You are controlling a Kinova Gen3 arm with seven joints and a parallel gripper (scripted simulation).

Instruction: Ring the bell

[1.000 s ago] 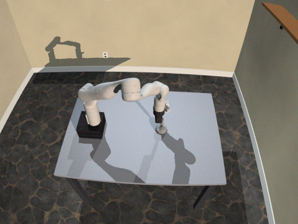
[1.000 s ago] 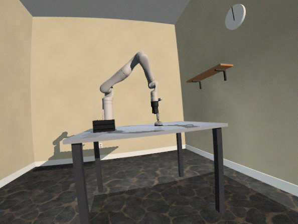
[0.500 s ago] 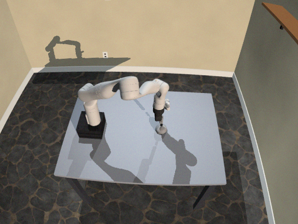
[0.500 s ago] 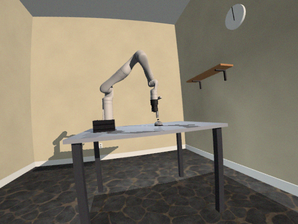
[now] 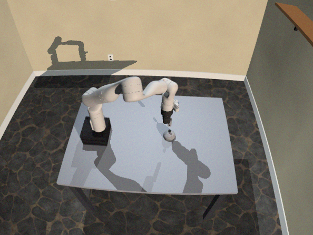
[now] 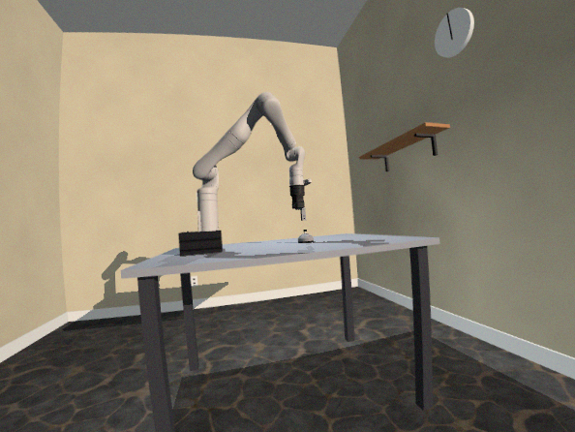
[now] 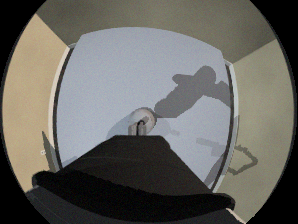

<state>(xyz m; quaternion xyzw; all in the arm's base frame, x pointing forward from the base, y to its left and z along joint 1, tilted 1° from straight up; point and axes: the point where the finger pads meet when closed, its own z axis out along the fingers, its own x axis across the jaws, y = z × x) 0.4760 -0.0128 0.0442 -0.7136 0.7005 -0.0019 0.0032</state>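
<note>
The table carries the whole setup and stands in a corner room. At its left side, a dark base block bears the white arm, which arches over the surface and points the wrist straight down.

The gripper hangs directly above the bell, with its fingers drawn together to a narrow point and nothing held between them. In the exterior view, a plain gap separates the fingertips from the button, so there is no contact at this moment. The button stands proud of the dome and is judged to be up.

The bell sits upright near the middle of the table, well away from every edge. In the wrist view, it shows just past the dark finger housing, close to the centre line.

Risks, as judged: any further descent that lands off-centre would strike the sloping dome rather than the button and could push the bell sideways across the smooth surface, breaching the requirement that it stay in place. A sideways departure begun too low could clip the button stem and tip the bell.
</note>
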